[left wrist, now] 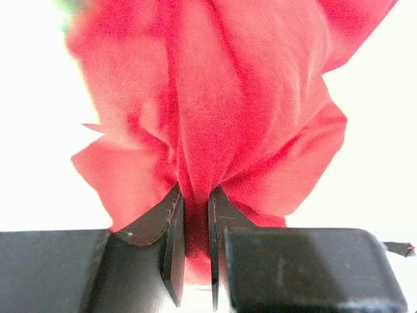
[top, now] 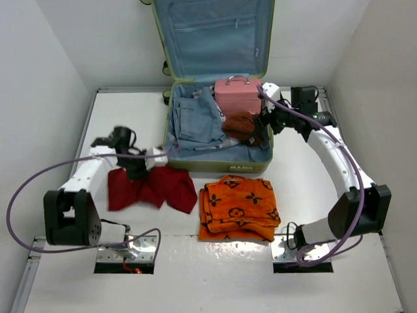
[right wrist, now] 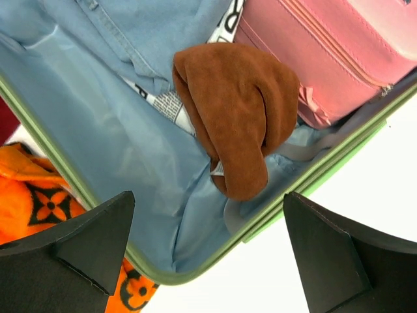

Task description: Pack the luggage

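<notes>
The luggage (top: pixel 221 166) is a light green suitcase lying open at the back middle, with its blue-lined lid raised. It holds blue jeans (top: pixel 192 120), a pink boxy case (top: pixel 236 96) and a brown suede piece (top: pixel 242 126). My left gripper (top: pixel 137 171) is shut on a red cloth (top: pixel 166 189) lying on the table left of the suitcase. In the left wrist view the fabric (left wrist: pixel 215 98) is bunched between the jaws of the left gripper (left wrist: pixel 195 195). My right gripper (top: pixel 260 127) is open and empty over the suitcase's right front corner. The right wrist view shows this gripper (right wrist: pixel 208 195) above the brown piece (right wrist: pixel 238 111) and the green rim (right wrist: pixel 215 264).
A folded orange cloth with dark patterns (top: pixel 238 207) lies in front of the suitcase; it also shows in the right wrist view (right wrist: pixel 32 195). The pink case (right wrist: pixel 332 59) and jeans (right wrist: pixel 143 32) fill the suitcase's far part. White walls close in the table on both sides.
</notes>
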Action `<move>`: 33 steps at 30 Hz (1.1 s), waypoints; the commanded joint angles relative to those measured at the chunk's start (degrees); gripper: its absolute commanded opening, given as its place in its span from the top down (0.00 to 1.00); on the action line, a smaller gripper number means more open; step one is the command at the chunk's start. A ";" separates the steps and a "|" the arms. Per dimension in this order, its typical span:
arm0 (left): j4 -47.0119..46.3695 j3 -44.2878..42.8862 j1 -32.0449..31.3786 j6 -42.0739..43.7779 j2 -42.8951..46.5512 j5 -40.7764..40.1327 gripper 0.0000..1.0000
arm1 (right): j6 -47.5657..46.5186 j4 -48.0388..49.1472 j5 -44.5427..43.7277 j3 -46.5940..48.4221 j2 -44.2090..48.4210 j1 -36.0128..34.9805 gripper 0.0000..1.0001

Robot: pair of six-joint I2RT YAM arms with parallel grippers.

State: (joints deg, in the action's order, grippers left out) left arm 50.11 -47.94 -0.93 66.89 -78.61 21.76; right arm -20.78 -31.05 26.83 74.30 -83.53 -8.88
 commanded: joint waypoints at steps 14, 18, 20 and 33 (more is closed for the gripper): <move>-28.84 -47.39 -14.43 -44.48 -4.78 18.93 1.00 | 8.47 4.59 -1.52 -5.22 3.46 6.33 0.06; -29.89 -54.26 -20.06 -45.71 -14.71 19.46 1.00 | 10.40 5.55 -2.31 -5.92 3.28 8.62 0.06; -30.68 -56.46 -22.44 -45.10 -19.81 17.80 1.00 | 11.54 5.82 -2.57 -6.54 3.37 8.71 0.06; -32.70 -33.91 -35.36 -35.25 -23.28 17.44 1.00 | 12.25 7.14 0.76 -5.66 3.55 14.07 0.09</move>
State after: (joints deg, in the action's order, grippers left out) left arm 18.68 -87.70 -34.96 28.29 -108.47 35.27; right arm -9.85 -26.68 24.80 67.16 -80.93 4.82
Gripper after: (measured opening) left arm 0.186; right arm 0.917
